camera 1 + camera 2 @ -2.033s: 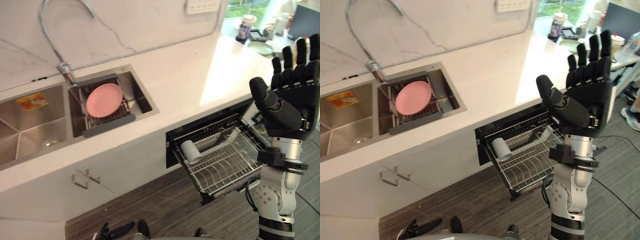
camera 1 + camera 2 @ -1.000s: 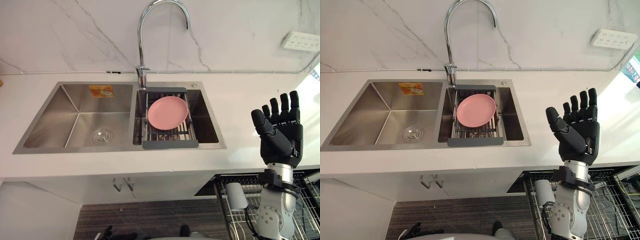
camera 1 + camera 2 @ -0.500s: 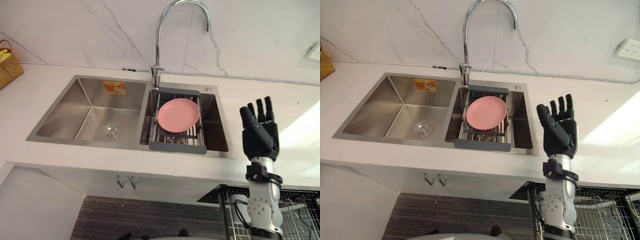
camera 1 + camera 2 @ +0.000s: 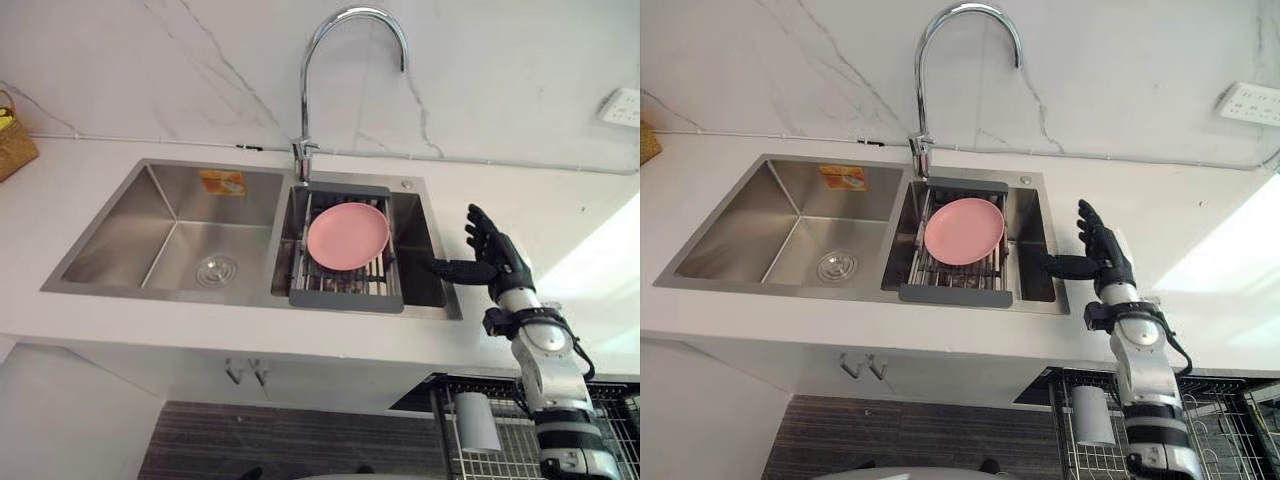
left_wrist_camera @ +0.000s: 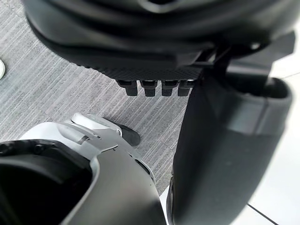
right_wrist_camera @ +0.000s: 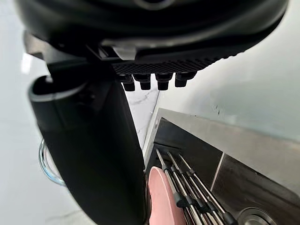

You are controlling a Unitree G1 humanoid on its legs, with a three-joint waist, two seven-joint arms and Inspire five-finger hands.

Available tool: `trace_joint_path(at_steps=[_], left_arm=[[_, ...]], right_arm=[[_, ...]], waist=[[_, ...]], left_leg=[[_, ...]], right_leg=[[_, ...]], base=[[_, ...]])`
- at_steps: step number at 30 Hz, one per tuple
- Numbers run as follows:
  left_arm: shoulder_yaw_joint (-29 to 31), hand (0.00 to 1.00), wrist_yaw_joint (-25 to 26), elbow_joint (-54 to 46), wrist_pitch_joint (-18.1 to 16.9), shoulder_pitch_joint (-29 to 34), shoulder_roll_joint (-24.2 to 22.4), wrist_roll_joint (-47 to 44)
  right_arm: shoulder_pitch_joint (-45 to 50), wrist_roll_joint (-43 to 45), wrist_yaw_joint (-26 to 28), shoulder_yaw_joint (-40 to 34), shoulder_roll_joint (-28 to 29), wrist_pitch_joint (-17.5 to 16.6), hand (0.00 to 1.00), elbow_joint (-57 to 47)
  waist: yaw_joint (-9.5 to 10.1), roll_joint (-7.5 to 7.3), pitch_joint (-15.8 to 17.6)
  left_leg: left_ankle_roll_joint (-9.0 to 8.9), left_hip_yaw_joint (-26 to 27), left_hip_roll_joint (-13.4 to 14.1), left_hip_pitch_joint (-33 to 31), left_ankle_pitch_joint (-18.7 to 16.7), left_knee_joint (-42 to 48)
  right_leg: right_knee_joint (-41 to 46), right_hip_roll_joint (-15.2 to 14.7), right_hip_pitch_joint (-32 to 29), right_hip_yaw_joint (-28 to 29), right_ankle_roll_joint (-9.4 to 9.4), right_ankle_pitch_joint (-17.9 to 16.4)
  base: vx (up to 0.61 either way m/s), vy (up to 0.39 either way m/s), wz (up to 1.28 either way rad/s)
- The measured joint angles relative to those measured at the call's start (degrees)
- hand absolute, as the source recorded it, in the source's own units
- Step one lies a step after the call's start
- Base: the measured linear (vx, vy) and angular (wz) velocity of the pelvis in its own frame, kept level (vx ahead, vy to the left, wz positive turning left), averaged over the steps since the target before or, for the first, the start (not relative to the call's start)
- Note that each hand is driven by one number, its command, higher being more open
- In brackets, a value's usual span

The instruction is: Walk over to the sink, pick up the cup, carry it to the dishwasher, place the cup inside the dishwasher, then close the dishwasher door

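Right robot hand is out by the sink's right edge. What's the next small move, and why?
Probably move the open right robot hand toward the plate in the sink. The sink holds a pink plate on its drying rack, while the white cup already lies in the dishwasher rack, so picking up the plate looks like what comes next.

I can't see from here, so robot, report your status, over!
Right hand open beside sink; left hand open, low. Cup lies in dishwasher rack. Pink plate in sink.
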Motion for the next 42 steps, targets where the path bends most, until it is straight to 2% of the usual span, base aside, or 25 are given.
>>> trace_joint_path(at_steps=[6,14,20,27,32,42], left_arm=[[0.4,1.00,-0.2,-0.3,0.3,0.0,-0.1,1.1],[0.5,1.00,-0.6,-0.6,0.3,-0.2,-0.1,3.8],[1.1,1.00,-1.1,-0.7,0.6,-0.2,-0.1,4.4],[1.3,1.00,-1.3,-1.0,0.9,-0.2,0.0,5.4],[2.3,1.00,-1.6,-1.6,1.5,-0.2,0.0,5.3],[2.3,1.00,-1.8,-2.4,1.9,-0.4,0.0,5.3]], right_arm=[[-2.4,-5.1,0.5,4.6,-0.3,0.0,1.00,2.1],[-4.9,-7.4,-0.5,7.5,-0.1,-0.1,1.00,4.2],[-6.8,-12.1,-2.2,8.6,0.5,-0.9,1.00,6.0],[-10.0,-21.7,-6.9,10.8,0.5,-2.8,1.00,6.8],[-12.2,-29.6,-7.3,14.4,0.4,-4.9,1.00,6.8],[-17.8,-34.4,-5.9,22.1,-0.7,-6.1,1.00,11.2]], waist=[[0.05,0.01,0.0],[0.26,0.01,0.1],[0.38,-0.01,0.2],[0.35,-0.16,0.8],[0.75,-0.80,1.4],[1.91,-1.15,1.7]], left_leg=[[0.62,-0.2,-0.1,0.0,0.9,-0.7],[2.81,-0.7,-0.3,0.1,2.6,-2.1],[2.93,-0.9,-0.3,0.1,3.2,-2.8],[2.92,-1.1,-0.3,0.1,3.2,-2.9],[2.91,-1.3,-0.3,0.1,3.2,-2.8],[2.89,-2.0,-0.4,0.1,3.3,-2.8]], right_leg=[[-0.5,0.1,0.0,-0.2,-0.15,0.8],[-0.9,0.1,-0.1,-1.0,-0.38,1.1],[-0.8,0.1,-0.3,-1.3,-0.54,1.2],[-0.8,0.1,-0.3,-1.6,-0.55,1.2],[-0.8,0.1,-0.2,-1.8,-0.54,1.2],[-0.8,0.0,-0.1,-2.5,-0.54,1.2]], base=[[-0.05,0.000,0.02],[-0.07,0.004,0.04],[-0.02,0.006,0.02],[0.00,0.000,0.00],[0.00,0.003,0.01],[0.00,0.011,0.03]])
